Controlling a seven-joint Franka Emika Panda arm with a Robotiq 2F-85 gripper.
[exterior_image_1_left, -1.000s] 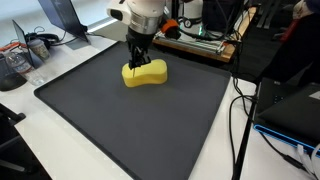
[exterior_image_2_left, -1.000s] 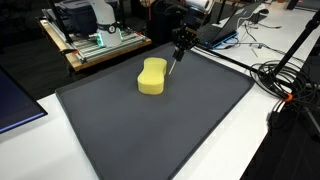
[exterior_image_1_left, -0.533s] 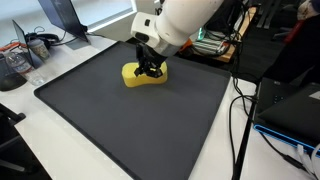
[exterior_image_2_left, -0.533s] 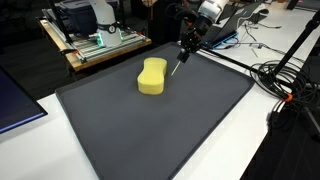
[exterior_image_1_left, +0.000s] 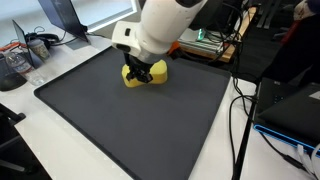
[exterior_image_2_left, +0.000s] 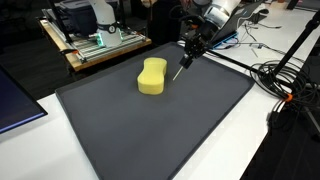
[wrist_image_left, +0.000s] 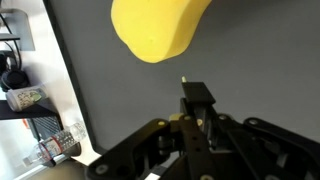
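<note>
Hand: we see the gripper (exterior_image_2_left: 188, 55) with its dark fingers pressed narrow together, pinching a thin stick (exterior_image_2_left: 179, 69) that slants down toward the mat.
Stick: slim, straight and pale; in the wrist view only its pale tip (wrist_image_left: 183, 79) shows past the blocky black fingertips, and we cannot tell its material.
Sponge: we find the yellow sponge (exterior_image_2_left: 152, 76) lying flat on the far half of the mat. It is a soft-looking, peanut-shaped block with rounded lobes, a pinched waist and a matte, finely pored face.
Hand and sponge: in an exterior view the stick's lower end hangs just right of the sponge, apart from it. In an exterior view the gripper (exterior_image_1_left: 143, 72) stands in front of the sponge (exterior_image_1_left: 159, 73) and hides its middle.
Wrist view: one rounded lobe of the sponge (wrist_image_left: 158, 25) fills the top, beyond the gripper (wrist_image_left: 197, 100).
Mat: we see a large dark grey mat (exterior_image_2_left: 150, 130), rectangular, smooth and dull, with a raised rim.
Table: the white table (exterior_image_1_left: 30, 125) under the mat looks smooth and hard.
</note>
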